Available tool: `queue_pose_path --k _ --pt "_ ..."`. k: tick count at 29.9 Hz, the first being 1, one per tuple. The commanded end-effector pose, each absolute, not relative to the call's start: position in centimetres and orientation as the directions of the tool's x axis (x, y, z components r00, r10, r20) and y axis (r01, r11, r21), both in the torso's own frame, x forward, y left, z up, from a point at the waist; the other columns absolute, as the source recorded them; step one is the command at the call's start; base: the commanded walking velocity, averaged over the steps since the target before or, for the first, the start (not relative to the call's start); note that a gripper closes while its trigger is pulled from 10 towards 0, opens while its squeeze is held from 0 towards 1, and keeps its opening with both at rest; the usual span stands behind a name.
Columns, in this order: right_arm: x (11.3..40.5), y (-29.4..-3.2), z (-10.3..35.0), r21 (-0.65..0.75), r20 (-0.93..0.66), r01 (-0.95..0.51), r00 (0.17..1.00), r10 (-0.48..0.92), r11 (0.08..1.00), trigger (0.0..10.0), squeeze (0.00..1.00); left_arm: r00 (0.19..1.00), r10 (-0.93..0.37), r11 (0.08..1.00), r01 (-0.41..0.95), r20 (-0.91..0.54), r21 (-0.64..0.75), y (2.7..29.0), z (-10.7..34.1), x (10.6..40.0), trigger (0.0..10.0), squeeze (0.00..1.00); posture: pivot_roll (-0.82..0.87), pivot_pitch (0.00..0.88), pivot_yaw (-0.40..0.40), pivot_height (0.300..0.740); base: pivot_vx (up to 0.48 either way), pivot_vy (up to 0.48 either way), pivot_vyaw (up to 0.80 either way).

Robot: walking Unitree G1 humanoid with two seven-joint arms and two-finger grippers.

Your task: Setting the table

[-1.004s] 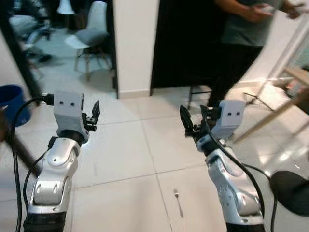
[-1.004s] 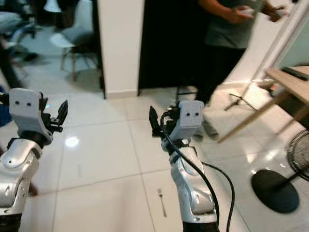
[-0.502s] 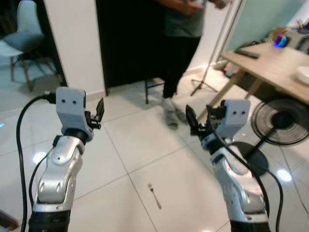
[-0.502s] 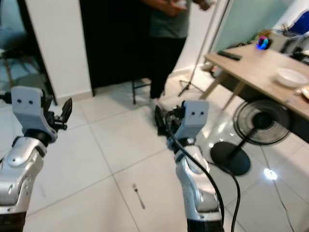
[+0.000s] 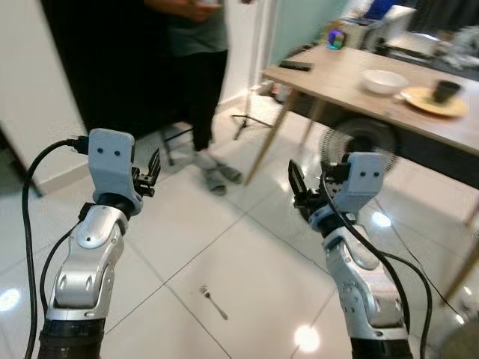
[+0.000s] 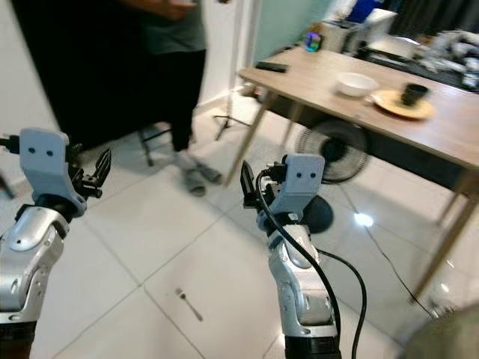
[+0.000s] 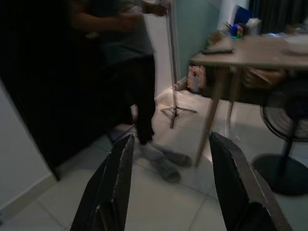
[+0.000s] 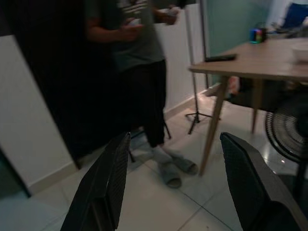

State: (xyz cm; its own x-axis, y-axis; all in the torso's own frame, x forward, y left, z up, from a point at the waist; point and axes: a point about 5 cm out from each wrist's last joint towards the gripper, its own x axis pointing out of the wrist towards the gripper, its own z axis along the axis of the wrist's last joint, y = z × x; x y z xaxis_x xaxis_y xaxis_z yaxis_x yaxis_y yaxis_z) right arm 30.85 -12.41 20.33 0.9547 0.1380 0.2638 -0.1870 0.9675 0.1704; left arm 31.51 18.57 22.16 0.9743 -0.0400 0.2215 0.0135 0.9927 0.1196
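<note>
View swung rightward versus half a second back: wooden bench point(image 5: 352, 78) now further in frame, carrying white bowl point(image 5: 384, 80), yellow plate point(image 5: 432, 101) with dark cup point(image 5: 447, 90) on it, and a remote point(image 5: 296, 66) near its far corner. Left hand point(image 5: 152, 168) and right hand point(image 5: 308, 193) raised over tiled floor as before, both released and empty, fingers spread in wrist views. Fork point(image 5: 213, 301) lying on floor between the arms, well apart from both hands; person point(image 5: 198, 82) standing beside bench, fan point(image 6: 333, 153) under it.
</note>
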Motion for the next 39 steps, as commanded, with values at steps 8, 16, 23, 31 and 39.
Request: queue_pose_path --k 8,16,23,31,39 --pt "31.0 -12.6 19.9 0.172 0.256 -0.168 0.959 0.121 0.971 10.0 0.00 0.977 -0.057 0.992 0.032 0.204 0.125 18.2 22.1 32.0 10.0 0.00 -0.01 0.000 0.103 0.740 0.000 0.000 -0.80" --pt "31.1 -12.6 19.8 0.172 0.256 -0.170 0.959 0.122 0.970 10.0 0.00 0.978 -0.057 0.994 0.037 0.203 0.103 18.0 21.9 31.9 10.0 0.00 0.00 0.000 0.097 0.740 0.000 0.000 -0.80" --pt "31.1 -12.6 19.8 0.174 0.258 -0.171 0.958 0.123 0.970 10.0 0.00 0.977 -0.063 0.994 0.043 0.203 0.100 17.8 22.0 32.0 10.0 0.00 0.00 0.000 0.095 0.740 0.000 0.000 -0.80" --pt "31.2 -12.5 19.9 0.175 0.260 -0.177 0.957 0.127 0.969 10.0 0.00 0.977 -0.061 0.994 0.041 0.205 0.103 17.7 22.0 32.1 10.0 0.00 0.00 0.000 0.088 0.740 0.000 0.000 -0.80" --pt "31.4 -12.6 19.9 0.201 0.256 -0.174 0.959 0.120 0.964 10.0 0.00 0.976 -0.052 0.994 0.030 0.211 0.104 17.7 22.0 32.0 10.0 0.00 0.00 0.000 0.080 0.740 0.000 0.000 -0.80"
